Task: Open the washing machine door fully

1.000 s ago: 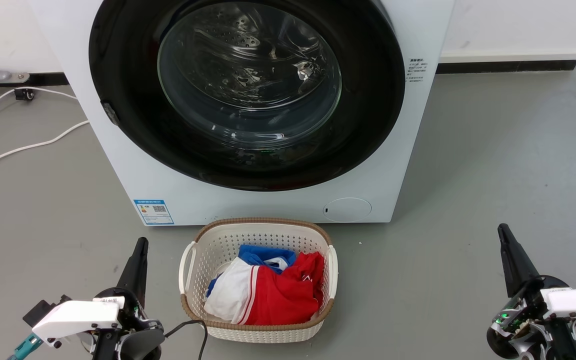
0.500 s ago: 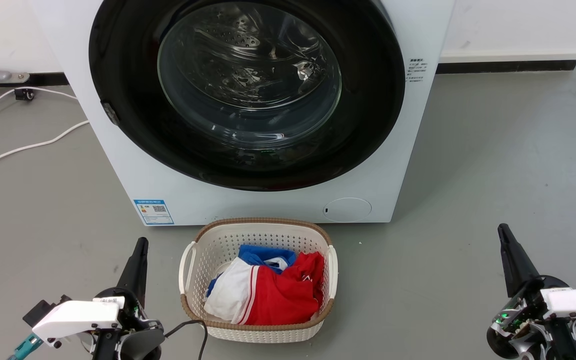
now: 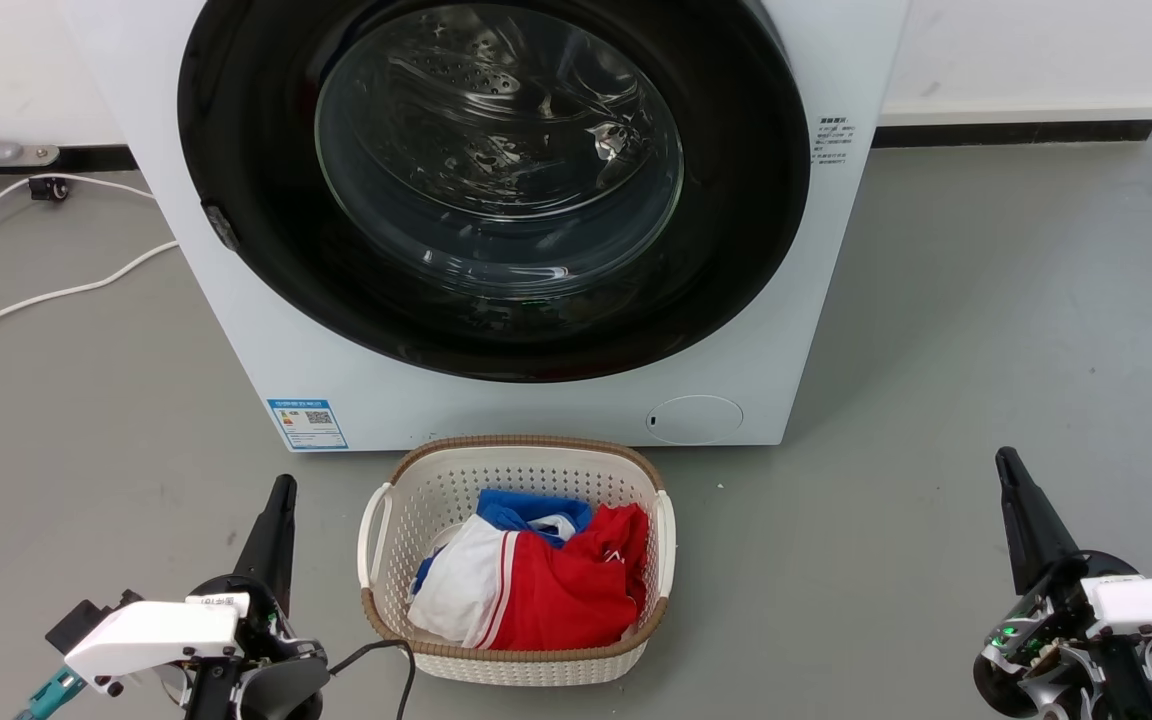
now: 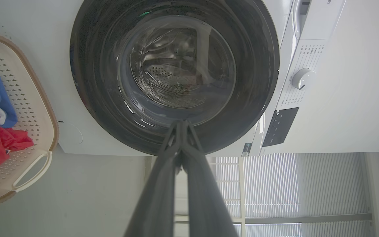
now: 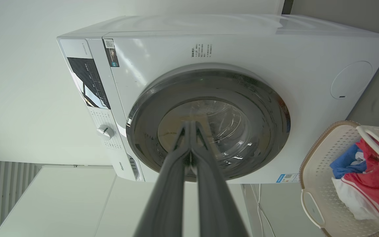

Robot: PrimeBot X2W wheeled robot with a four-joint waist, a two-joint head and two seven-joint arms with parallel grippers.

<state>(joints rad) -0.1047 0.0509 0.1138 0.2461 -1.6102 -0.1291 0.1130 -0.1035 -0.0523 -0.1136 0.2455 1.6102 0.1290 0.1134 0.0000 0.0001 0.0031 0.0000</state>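
Washing machine door (image 3: pixel 246 210) is shut, flush w/ front of the white washing machine (image 3: pixel 536 410), upper centre of head view; steel drum (image 3: pixel 476 70) visible thru it. L gripper (image 3: pixel 282 490) at lower left, fingers pressed together, gripping nothing, well apart from door. R gripper (image 3: pixel 1005 462) at lower right, likewise clenched & empty. Cream laundry basket (image 3: pixel 516 442) w/ red, white & blue clothes (image 3: pixel 556 590) at bottom centre, just below machine front. White cable (image 3: pixel 56 292) on floor (image 3: pixel 986 300) at left edge.
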